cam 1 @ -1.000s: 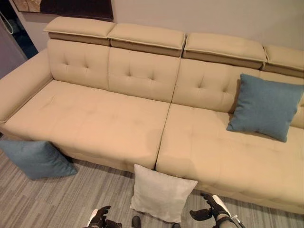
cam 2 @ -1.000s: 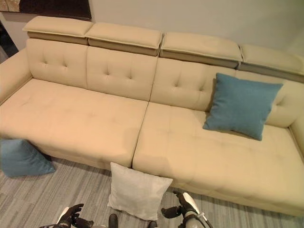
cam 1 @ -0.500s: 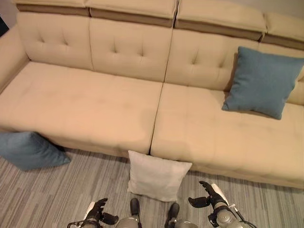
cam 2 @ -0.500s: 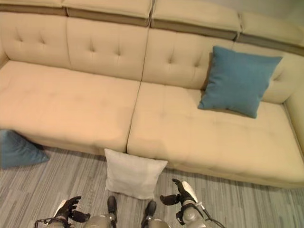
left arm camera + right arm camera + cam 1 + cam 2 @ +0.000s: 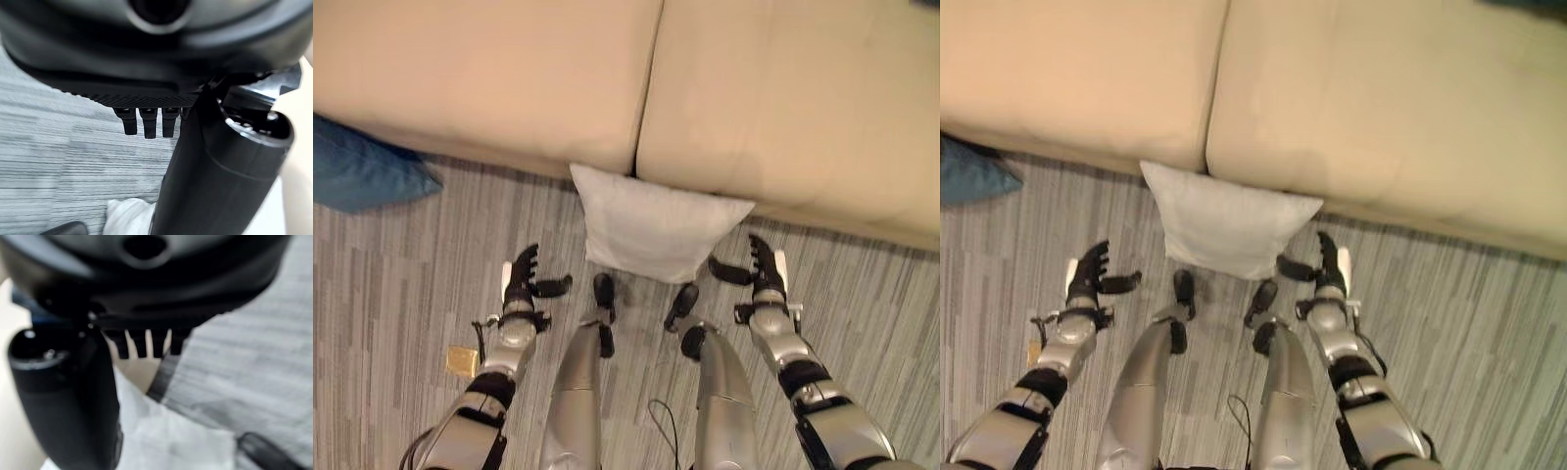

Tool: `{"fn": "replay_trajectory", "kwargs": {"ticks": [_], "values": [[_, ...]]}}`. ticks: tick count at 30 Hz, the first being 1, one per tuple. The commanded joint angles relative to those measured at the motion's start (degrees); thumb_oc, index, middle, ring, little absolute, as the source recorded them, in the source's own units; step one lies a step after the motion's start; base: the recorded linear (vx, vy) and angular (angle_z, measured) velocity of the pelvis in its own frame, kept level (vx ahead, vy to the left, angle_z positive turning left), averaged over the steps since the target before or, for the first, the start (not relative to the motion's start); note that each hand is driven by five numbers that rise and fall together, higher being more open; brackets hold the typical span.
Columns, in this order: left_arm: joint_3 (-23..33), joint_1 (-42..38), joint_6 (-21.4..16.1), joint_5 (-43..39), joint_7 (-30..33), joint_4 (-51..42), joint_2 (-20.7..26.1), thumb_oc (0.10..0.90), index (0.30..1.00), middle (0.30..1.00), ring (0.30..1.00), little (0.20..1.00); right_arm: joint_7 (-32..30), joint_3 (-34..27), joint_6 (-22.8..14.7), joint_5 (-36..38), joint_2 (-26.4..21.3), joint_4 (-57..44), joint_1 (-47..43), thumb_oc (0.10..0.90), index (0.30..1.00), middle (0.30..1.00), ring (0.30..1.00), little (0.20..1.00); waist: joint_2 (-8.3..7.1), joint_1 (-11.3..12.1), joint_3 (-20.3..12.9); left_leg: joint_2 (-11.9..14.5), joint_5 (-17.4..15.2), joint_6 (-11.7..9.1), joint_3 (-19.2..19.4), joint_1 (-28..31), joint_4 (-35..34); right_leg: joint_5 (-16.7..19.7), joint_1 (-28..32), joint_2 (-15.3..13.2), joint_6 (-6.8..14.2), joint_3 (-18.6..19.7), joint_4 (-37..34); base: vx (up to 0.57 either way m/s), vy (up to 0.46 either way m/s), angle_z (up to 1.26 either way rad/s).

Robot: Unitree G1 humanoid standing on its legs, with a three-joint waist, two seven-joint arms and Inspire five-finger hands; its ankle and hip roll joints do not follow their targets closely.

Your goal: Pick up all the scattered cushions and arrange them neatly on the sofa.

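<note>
A pale grey cushion (image 5: 656, 223) leans on the floor against the front of the beige sofa (image 5: 489, 88), below the seam between two seat pads. A blue cushion (image 5: 357, 174) lies on the floor at the left, against the sofa's base. My left hand (image 5: 522, 279) hovers open over the floor to the left of the grey cushion, thumb pointing toward it. My right hand (image 5: 760, 270) is open just right of the cushion's lower right corner, thumb stretched toward it, a small gap between. The grey cushion (image 5: 166, 431) shows past the right hand's fingers in the right wrist view.
Grey striped carpet (image 5: 401, 284) covers the floor in front of the sofa. A small tan square object (image 5: 462, 361) lies on the carpet near my left arm. The sofa seat (image 5: 822, 98) spans the whole top of the head views.
The camera has tilted down and moved closer, so the sofa back and the blue cushion on the seat left the view. Both hands have reached forward to either side of the grey cushion.
</note>
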Motion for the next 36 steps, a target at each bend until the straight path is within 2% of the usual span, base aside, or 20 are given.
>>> {"fn": "replay_trajectory", "kwargs": {"ticks": [1, 2, 4, 10, 18, 26, 27, 28, 29, 36], "values": [[0.52, 4.44, -4.48, -1.30, 3.94, -3.19, 1.89, 0.800, 0.900, 0.900, 0.900, 0.900, -4.26, 1.23, -4.10, 2.32, -1.82, -3.58, 5.73, 0.800, 0.900, 0.900, 0.900, 0.900, 0.65, -0.16, -8.48, -0.26, -5.09, -2.88, -4.17, -3.60, 1.96, -0.51, -1.54, -1.27, 6.69, 3.04, -0.68, 0.01, 0.059, -0.05], [0.54, 4.36, -4.48, -1.31, 3.94, -3.17, 1.89, 0.800, 0.900, 0.900, 0.900, 0.900, -4.26, 1.24, -4.11, 2.34, -1.83, -3.51, 5.62, 0.800, 0.900, 0.900, 0.900, 0.900, 0.63, -0.16, -8.66, -0.25, -5.20, -2.88, -4.16, -4.00, 2.22, -0.62, -1.96, -1.31, 6.68, 3.11, -0.42, 0.02, 0.060, -0.04], [0.27, 2.42, -4.50, -1.43, 4.55, -3.65, 2.21, 0.800, 0.900, 0.900, 0.900, 0.900, -4.94, 1.43, -4.40, 2.82, -1.90, -3.45, 2.81, 0.800, 0.900, 0.900, 0.900, 0.900, 0.67, -0.42, -9.15, -0.20, -6.10, -2.58, -4.28, -8.67, 5.18, -1.78, -6.86, -1.80, 6.20, 3.72, 2.78, 0.06, 0.034, -0.09], [-1.42, -1.48, -4.36, -0.94, 5.02, -5.34, 2.35, 0.800, 0.900, 0.900, 0.900, 0.900, -4.09, 2.36, -5.79, 6.57, -0.77, -3.75, -1.96, 0.800, 0.900, 0.900, 0.900, 0.900, 0.79, -0.55, -10.30, -1.01, -6.13, -2.13, -4.48, -13.23, 4.98, -2.76, -12.00, -2.54, 5.84, 4.35, 4.14, 0.05, 0.024, 0.02], [-4.33, -9.69, -4.42, -2.20, 4.90, -6.56, 3.39, 0.800, 0.900, 0.900, 0.900, 0.900, -0.88, 7.45, -6.25, 9.08, -0.65, -6.61, -8.58, 0.800, 0.900, 0.900, 0.900, 0.900, 0.77, -0.84, -11.14, -1.78, -5.22, -2.23, -5.24, -16.71, 3.66, -2.54, -15.77, -3.24, 6.51, 4.75, 4.13, 0.03, 0.001, 0.08], [-10.39, -19.38, -3.64, -0.28, 5.68, -7.49, -0.73, 0.800, 0.900, 0.900, 0.900, 0.900, 0.09, 11.63, -7.76, 9.45, 2.54, -9.92, -13.97, 0.800, 0.900, 0.900, 0.900, 0.900, 0.48, -1.78, -12.14, -2.66, -5.21, -2.09, -6.04, -19.09, 3.83, -2.53, -18.50, -3.27, 6.86, 5.47, 4.72, 0.02, -0.001, 0.00], [-11.09, -20.52, -3.72, -0.04, 5.84, -7.84, -1.24, 0.692, 0.738, 0.738, 0.738, 0.738, 0.08, 11.98, -8.18, 9.60, 2.70, -10.24, -14.55, 0.533, 0.500, 0.500, 0.500, 0.500, 0.46, -1.96, -12.25, -2.72, -5.19, -2.00, -6.14, -19.21, 3.68, -2.42, -18.81, -3.15, 7.01, 5.61, 4.76, 0.00, 0.000, 0.00], [-11.12, -20.63, -3.72, -0.04, 5.86, -7.79, -1.28, 0.546, 0.519, 0.519, 0.519, 0.519, 0.09, 11.95, -8.20, 9.62, 2.67, -10.20, -14.62, 0.400, 0.300, 0.300, 0.300, 0.300, 0.44, -1.94, -12.23, -2.74, -5.18, -1.99, -6.12, -19.25, 3.67, -2.40, -18.88, -3.16, 7.01, 5.64, 4.78, 0.00, 0.000, 0.00], [-11.70, -21.79, -3.98, -0.07, 6.03, -8.88, -2.25, 0.400, 0.300, 0.300, 0.300, 0.300, 0.57, 12.46, -8.71, 9.73, 3.06, -11.23, -14.98, 0.400, 0.300, 0.300, 0.300, 0.300, 0.29, -2.23, -12.37, -2.80, -5.17, -2.04, -6.24, -19.55, 3.83, -2.23, -19.09, -3.15, 7.14, 5.76, 4.75, 0.00, 0.000, 0.00], [-11.07, -20.94, -4.84, -0.08, 6.44, -14.15, -3.30, 0.400, 0.300, 0.300, 0.300, 0.300, 1.18, 12.50, -9.63, 8.37, 2.84, -14.39, -13.81, 0.400, 0.300, 0.300, 0.300, 0.300, 0.38, -2.60, -13.51, -2.87, -5.22, -1.87, -6.37, -19.24, 3.87, -1.57, -19.02, -2.91, 7.37, 5.89, 4.71, 0.00, 0.000, 0.00]]}}
